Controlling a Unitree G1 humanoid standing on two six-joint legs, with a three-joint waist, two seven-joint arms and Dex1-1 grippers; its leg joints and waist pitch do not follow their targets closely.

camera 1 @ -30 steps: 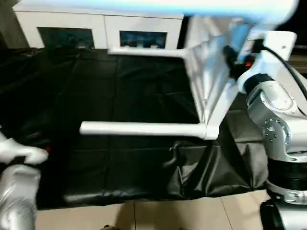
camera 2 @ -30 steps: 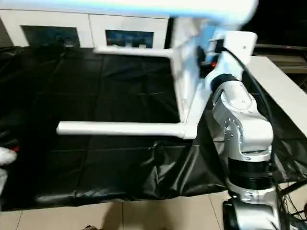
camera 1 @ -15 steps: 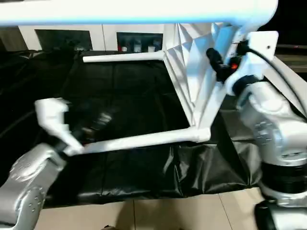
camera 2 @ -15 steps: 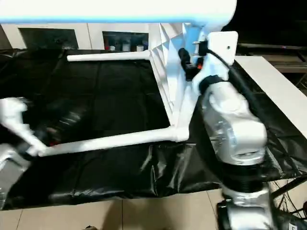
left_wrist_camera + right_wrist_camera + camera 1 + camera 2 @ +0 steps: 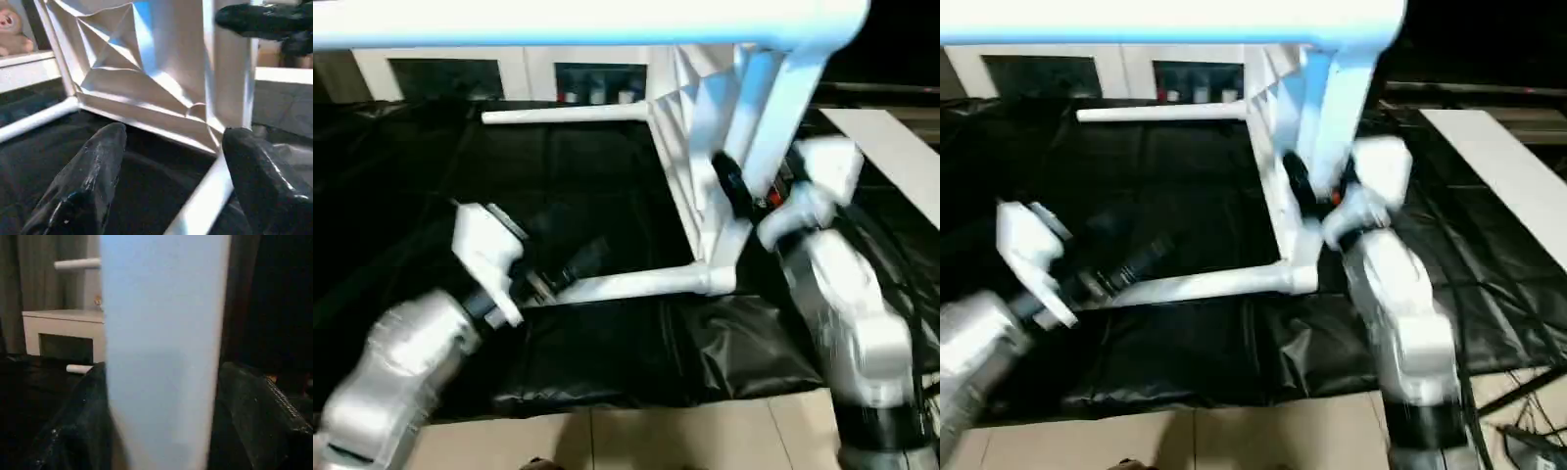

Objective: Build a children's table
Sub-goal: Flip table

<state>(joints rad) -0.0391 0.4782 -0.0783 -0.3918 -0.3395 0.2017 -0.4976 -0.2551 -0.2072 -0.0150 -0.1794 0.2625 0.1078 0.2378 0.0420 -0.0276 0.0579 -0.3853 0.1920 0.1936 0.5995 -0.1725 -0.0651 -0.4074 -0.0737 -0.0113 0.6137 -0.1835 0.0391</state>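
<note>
Both grippers are at the children's table, tipped on its side.
The left gripper point(image 5: 570, 269) stands open above the lower leg point(image 5: 641, 283); the right gripper point(image 5: 732, 188) straddles the tabletop's near edge, grip uncertain. The tabletop point(image 5: 142, 73) stands on edge on the black-draped desk point(image 5: 431, 176), probably so its legs stay reachable.

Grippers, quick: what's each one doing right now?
Left gripper: open, fingers above the lower table leg, nothing between them.
Right gripper: fingers either side of the tabletop's near edge; open or gripping cannot be told.

Your left gripper point(image 5: 166, 181) stands open, fingers spread; your right gripper point(image 5: 161, 421) moves downward, fingers point(image 5: 73, 426) partly apart.
</note>
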